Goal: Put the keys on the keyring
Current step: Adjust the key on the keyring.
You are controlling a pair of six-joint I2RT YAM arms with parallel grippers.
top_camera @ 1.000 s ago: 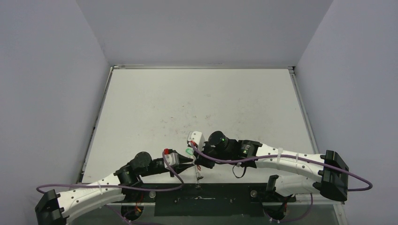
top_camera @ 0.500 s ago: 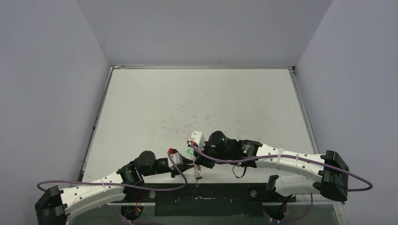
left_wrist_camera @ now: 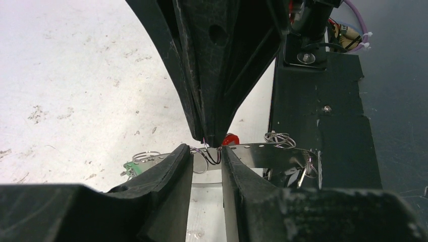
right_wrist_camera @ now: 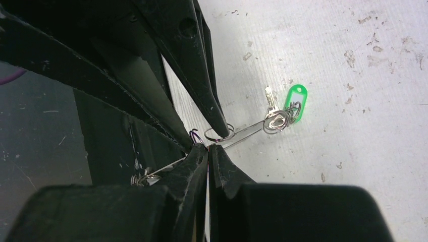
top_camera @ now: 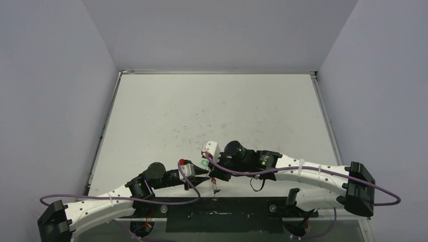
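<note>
The keyring (left_wrist_camera: pixel 262 154) shows as a thin grey metal band with small rings, hanging from my right gripper over the table's near edge (top_camera: pixel 215 188) (right_wrist_camera: pixel 247 130). The green-tagged key (right_wrist_camera: pixel 295 103) hangs on its far end (left_wrist_camera: pixel 132 167). My right gripper (left_wrist_camera: pixel 214 143) (top_camera: pixel 211 177) (right_wrist_camera: pixel 208 148) is shut. A bit of the red key's tag (left_wrist_camera: pixel 231 139) shows at its tips, and a small dark ring hangs below them. My left gripper (left_wrist_camera: pixel 207 151) (top_camera: pixel 204 174) stands narrowly open, one finger on each side of that ring, with the band just behind its tips.
The black base plate (left_wrist_camera: pixel 323 101) (top_camera: pixel 217 214) with bolts borders the table right beside the keyring. Purple cables (top_camera: pixel 237 173) loop over both arms. Grey walls enclose the white, scuffed table (top_camera: pixel 217 111) on three sides.
My left arm has barely moved, and its jaws have parted a little. The right arm and the keyring have stayed put.
</note>
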